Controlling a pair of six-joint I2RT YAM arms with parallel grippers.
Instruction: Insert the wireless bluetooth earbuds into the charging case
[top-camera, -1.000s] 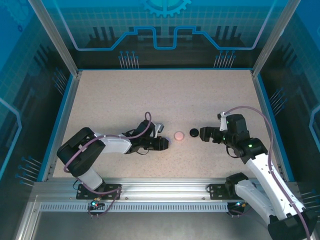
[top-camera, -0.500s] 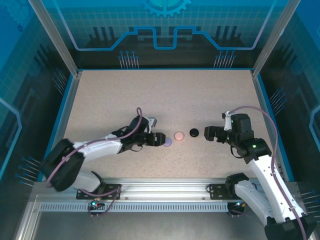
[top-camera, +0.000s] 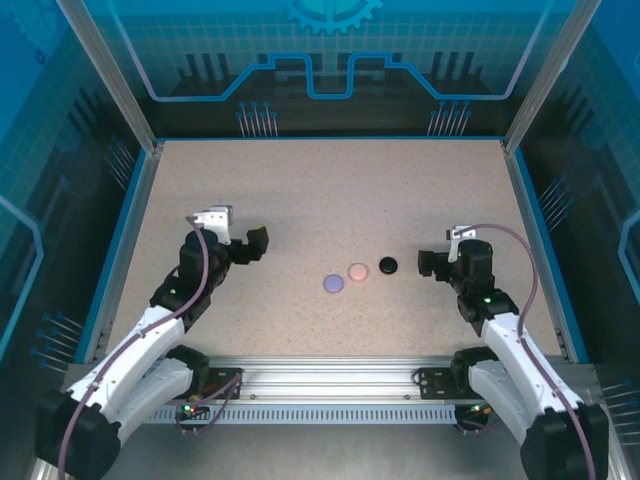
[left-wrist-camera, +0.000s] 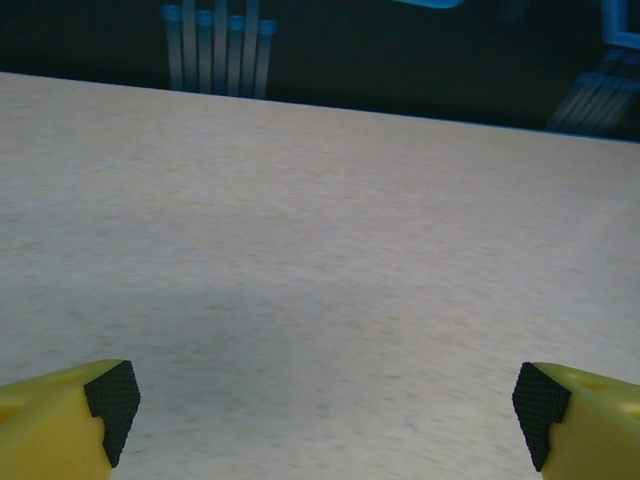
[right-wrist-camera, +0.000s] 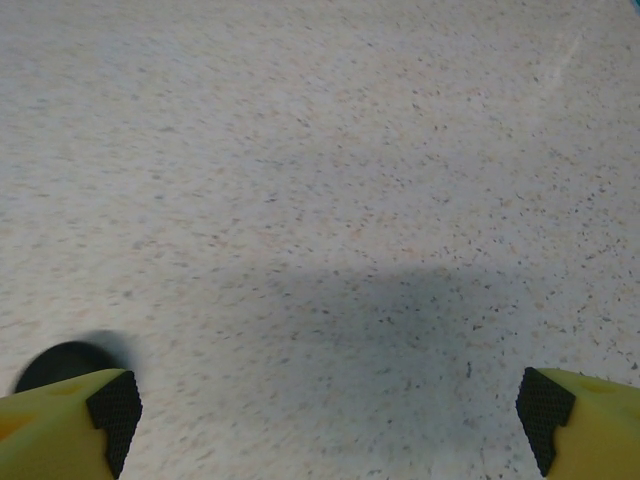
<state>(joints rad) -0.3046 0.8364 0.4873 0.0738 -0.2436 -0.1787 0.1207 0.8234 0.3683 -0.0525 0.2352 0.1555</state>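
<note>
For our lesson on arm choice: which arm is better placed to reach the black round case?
Right, probably. The right gripper, open, sits close beside the black case; the left gripper, open, is farther off, beyond the lilac case and pink case.

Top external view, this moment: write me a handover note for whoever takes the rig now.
Left gripper: open, empty, at the left of the table, well clear of the cases.
Right gripper: open, empty, just right of the black case.
Lilac case, pink case and black case lie in a row mid-table.
Done: cannot tell; the cases are too small to show whether they are shut or hold earbuds.
Left: check each case, insert any missing earbuds.
</note>
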